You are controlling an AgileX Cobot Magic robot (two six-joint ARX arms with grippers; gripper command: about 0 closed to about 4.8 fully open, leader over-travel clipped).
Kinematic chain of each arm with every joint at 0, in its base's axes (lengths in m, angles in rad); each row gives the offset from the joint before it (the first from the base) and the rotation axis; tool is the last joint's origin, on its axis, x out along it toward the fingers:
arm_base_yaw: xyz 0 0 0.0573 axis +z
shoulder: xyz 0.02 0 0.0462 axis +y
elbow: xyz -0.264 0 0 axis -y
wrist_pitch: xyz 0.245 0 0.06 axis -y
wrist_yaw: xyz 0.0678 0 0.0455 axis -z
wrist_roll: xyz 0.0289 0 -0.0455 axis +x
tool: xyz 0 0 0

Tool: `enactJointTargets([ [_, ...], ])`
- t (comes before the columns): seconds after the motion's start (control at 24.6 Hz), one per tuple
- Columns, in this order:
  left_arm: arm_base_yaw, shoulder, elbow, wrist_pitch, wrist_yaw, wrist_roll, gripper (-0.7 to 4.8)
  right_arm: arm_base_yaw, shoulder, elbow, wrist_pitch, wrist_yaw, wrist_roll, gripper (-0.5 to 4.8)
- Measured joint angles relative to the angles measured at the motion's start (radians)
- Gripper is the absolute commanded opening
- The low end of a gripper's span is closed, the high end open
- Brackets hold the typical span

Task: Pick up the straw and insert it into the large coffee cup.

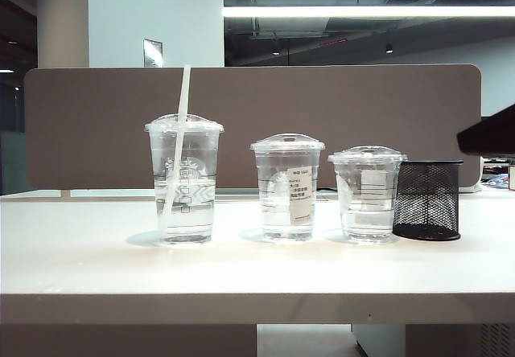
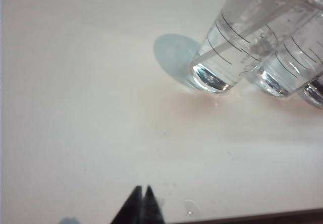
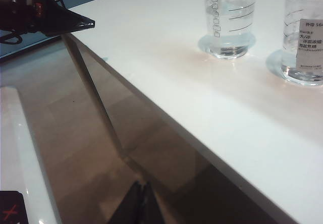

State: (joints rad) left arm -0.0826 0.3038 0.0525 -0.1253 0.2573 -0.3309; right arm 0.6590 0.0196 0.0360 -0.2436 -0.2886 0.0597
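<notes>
The straw is in the large coffee cup, leaning through the domed lid with its top sticking well above. That cup stands on the white table, with the medium cup beside it, then the shortest cup, then a black mesh pen holder just past that. The left gripper hangs over bare table near the large coffee cup, fingers pressed together, holding nothing. The right gripper sits off the table edge, away from the large coffee cup, fingers closed and empty too.
</notes>
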Motion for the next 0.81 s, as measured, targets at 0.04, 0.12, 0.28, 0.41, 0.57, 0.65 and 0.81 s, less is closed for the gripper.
enactJointTargets([
  [0.04,0.000,0.000,0.000,0.000,0.000,0.000,-0.03,-0.006,-0.017,0.000,-0.001,0.000,0.000,0.00],
  [0.12,0.000,0.000,0.000,-0.002,0.000,0.000,-0.03,-0.058,-0.018,-0.002,0.010,-0.001,-0.002,0.00],
  [0.28,0.000,0.000,0.000,-0.003,-0.001,0.000,-0.03,-0.258,-0.018,-0.003,0.018,-0.010,-0.008,0.00],
  [0.41,0.000,0.000,0.000,-0.003,-0.004,0.000,-0.03,-0.386,-0.018,-0.008,0.043,-0.028,-0.007,0.00],
  [0.57,0.000,0.000,0.000,-0.003,-0.007,0.000,-0.03,-0.544,-0.018,-0.017,0.071,-0.017,-0.008,0.00],
  [0.65,0.000,0.000,0.000,-0.003,-0.007,0.000,-0.03,-0.597,-0.018,-0.018,0.071,0.007,-0.012,0.00],
  [0.81,0.000,0.000,0.000,-0.003,-0.007,0.000,-0.03,-0.626,-0.018,-0.022,0.063,0.105,-0.013,0.00],
])
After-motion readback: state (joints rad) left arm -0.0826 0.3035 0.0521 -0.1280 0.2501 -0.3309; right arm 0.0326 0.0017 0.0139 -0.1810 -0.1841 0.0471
